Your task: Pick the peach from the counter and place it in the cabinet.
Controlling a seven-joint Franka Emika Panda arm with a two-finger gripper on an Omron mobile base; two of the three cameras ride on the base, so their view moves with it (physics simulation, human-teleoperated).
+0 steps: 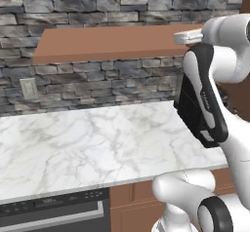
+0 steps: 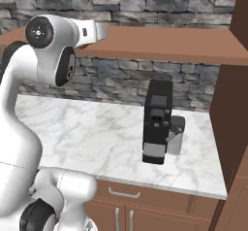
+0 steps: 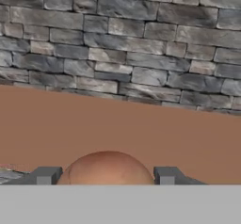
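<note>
The peach (image 3: 107, 169), round and orange-red, sits between my two dark fingertips at the bottom of the hand view. My gripper (image 3: 107, 177) is shut on the peach, just above the flat reddish-brown surface of the cabinet (image 3: 141, 133). In the base views the cabinet (image 1: 107, 43) is a long board under the stone wall, and my white hand (image 2: 99, 31) reaches over its edge. The hand hides the peach in both base views. The white marble counter (image 1: 88, 143) lies well below the hand.
A black coffee machine (image 2: 157, 121) stands on the counter (image 2: 92, 133) at the right, beside a tall wooden side panel (image 2: 232, 118). A wall outlet (image 1: 29, 88) is at the left. The stone wall (image 3: 122, 53) rises close behind the board. Drawer fronts (image 2: 126, 210) sit below the counter.
</note>
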